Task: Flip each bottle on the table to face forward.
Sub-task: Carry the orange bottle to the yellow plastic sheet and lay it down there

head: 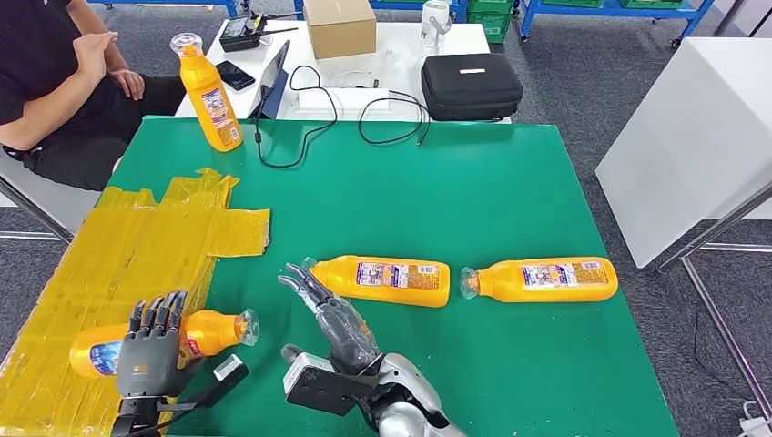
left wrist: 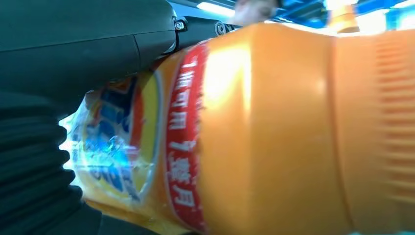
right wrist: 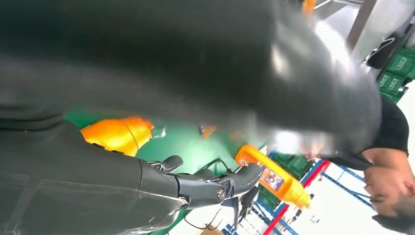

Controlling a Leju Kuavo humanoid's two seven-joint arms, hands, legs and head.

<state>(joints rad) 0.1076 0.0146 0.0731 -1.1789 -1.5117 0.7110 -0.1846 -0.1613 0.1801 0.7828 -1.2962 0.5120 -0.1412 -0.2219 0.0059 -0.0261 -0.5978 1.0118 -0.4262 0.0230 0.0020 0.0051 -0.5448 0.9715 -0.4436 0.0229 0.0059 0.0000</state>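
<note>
Green tabletop (head: 510, 191), w/ patch of yellow tape strips (head: 118, 264) over near-left part. Four orange plastic bottles w/ printed labels on it.

Left hand (head: 150, 350) closed over nearest orange bottle (head: 205, 332), lying on its side on the yellow tape, clear cap toward table centre. Fingers draped over bottle body, label partly hidden under them. Left wrist view: same bottle (left wrist: 274, 132) pressed close against the hand, red-and-blue label facing camera, ribbed orange section at one end.

Right hand (head: 332, 319) holding nothing, fingers straight and close together, tips just beside cap end of middle orange bottle (head: 387, 280); contact w/ it: cannot tell. That bottle flat on its side near table centre, label up, cap toward the hand. Right wrist view: dark fingers (right wrist: 215, 183) extended, blurred orange bottle end (right wrist: 117, 134) beside them.

Third orange bottle (head: 542, 279) lying just right of middle one, cap toward it, small gap between, label up.

Fourth orange bottle (head: 209, 91) upright at far-left corner of the green tabletop, clear cap on top; seen too in right wrist view (right wrist: 274, 176).

Beyond: white table (head: 401, 41) w/ black zip case (head: 471, 85), cardboard box (head: 340, 25), black cables (head: 364, 118) trailing onto the green. Person in black shirt (head: 41, 82) seated at far left.
</note>
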